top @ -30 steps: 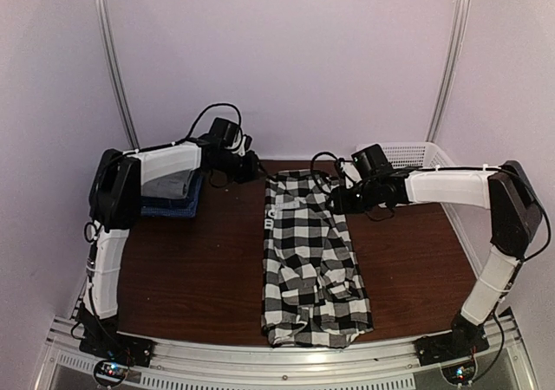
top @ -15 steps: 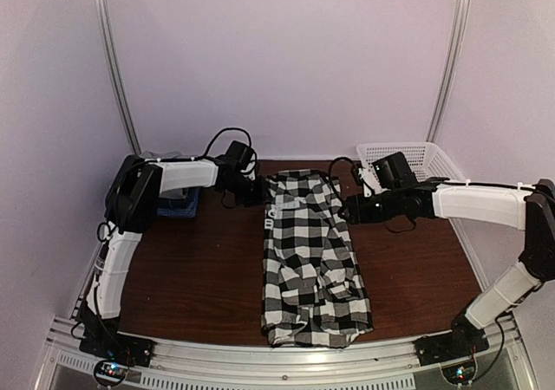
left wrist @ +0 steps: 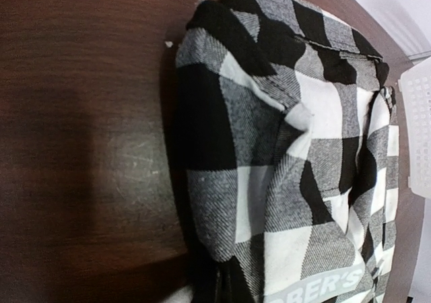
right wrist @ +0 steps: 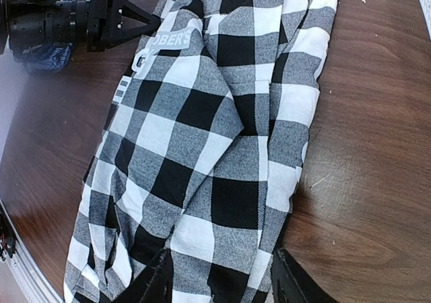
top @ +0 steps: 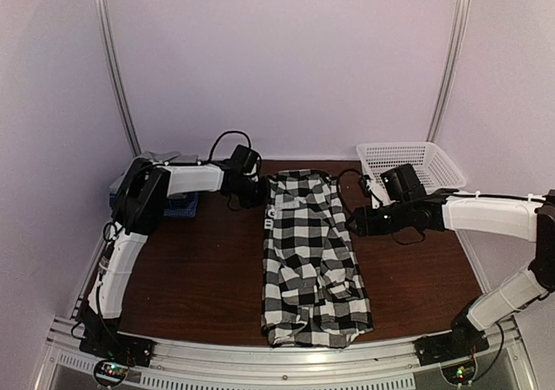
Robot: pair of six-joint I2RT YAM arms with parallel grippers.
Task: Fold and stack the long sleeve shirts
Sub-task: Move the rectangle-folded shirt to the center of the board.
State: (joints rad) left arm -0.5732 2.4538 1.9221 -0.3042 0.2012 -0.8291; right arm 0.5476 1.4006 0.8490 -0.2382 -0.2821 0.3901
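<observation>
Plaid shirt (top: 308, 251) flat at centre of table (top: 199, 277), collar at far end. Sides already folded in to a long strip; cross fold and stacking not yet done. Left gripper (right wrist: 153, 21) closed at the shirt's far-left edge by the collar label, probably pinching cloth, tips too dark to confirm. Right gripper (right wrist: 222, 266) roughly half open, straddling the right edge, nothing clamped. Grey clothes in a blue basket (top: 180, 206) far left behind left arm, likely the stack. Basket (top: 412, 154) far right, contents not visible.
</observation>
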